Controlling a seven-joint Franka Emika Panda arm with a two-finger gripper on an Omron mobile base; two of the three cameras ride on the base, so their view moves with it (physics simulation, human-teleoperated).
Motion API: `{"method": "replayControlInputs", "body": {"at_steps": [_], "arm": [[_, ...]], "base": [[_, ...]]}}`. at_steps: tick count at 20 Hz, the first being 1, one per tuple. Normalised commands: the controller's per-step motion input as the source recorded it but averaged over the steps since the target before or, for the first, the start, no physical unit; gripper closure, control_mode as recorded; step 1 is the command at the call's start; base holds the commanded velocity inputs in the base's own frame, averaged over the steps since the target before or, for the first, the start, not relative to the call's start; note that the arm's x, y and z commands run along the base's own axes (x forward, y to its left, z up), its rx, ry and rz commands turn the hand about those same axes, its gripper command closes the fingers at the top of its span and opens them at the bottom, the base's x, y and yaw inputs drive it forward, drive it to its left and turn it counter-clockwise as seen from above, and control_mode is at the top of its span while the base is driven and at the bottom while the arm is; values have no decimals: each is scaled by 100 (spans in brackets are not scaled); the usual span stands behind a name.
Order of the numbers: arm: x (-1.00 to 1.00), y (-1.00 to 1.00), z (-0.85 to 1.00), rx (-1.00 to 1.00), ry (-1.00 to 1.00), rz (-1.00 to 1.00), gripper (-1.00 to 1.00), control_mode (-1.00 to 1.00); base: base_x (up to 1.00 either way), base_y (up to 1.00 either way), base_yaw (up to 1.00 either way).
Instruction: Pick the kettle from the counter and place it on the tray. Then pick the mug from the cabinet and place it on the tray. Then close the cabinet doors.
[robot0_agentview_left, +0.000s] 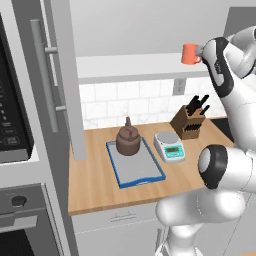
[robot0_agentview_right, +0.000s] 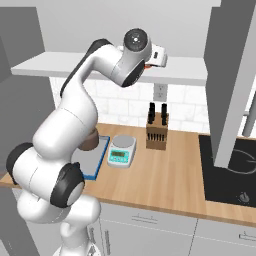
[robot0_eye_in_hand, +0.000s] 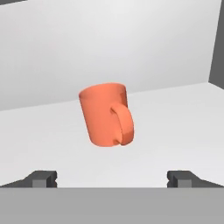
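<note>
On pale cabinet shelf (robot0_eye_in_hand: 175, 113), small orange mug (robot0_eye_in_hand: 106, 114) upright, handle facing gripper (robot0_eye_in_hand: 113, 178), jaws spread wide and empty short of mug, dark brown round kettle (robot0_agentview_left: 128, 139) on blue-rimmed grey tray (robot0_agentview_left: 137, 167)

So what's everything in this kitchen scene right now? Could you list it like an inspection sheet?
Surface: wooden counter, stovetop at its right end.
Job's things: kettle already sits on the tray; orange mug stands on the cabinet shelf, handle facing the hand camera; cabinet door hangs open.
Clutter: kitchen scale and knife block beside the tray.
Grippers: gripper open, raised to the shelf, fingertips short of the mug, holding nothing.
Cables: nothing seen.
Surroundings: tiled backsplash with wall outlet; oven unit at left.
</note>
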Motion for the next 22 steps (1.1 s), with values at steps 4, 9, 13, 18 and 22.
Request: {"method": "replayControlInputs", "body": {"at_steps": [4,9,13,18,22], "arm": [[28,-1,-2,1,0,4,-100,-100],[33,-7,-9,0,1,4,-100,-100],[31,-11,-13,0,3,6,-100,-100],[25,-5,-2,0,0,4,-100,-100],[28,-3,-1,0,0,3,-100,-100]], "base": [[0,0,0],[0,0,0],[0,0,0],[0,0,0],[0,0,0]]}}
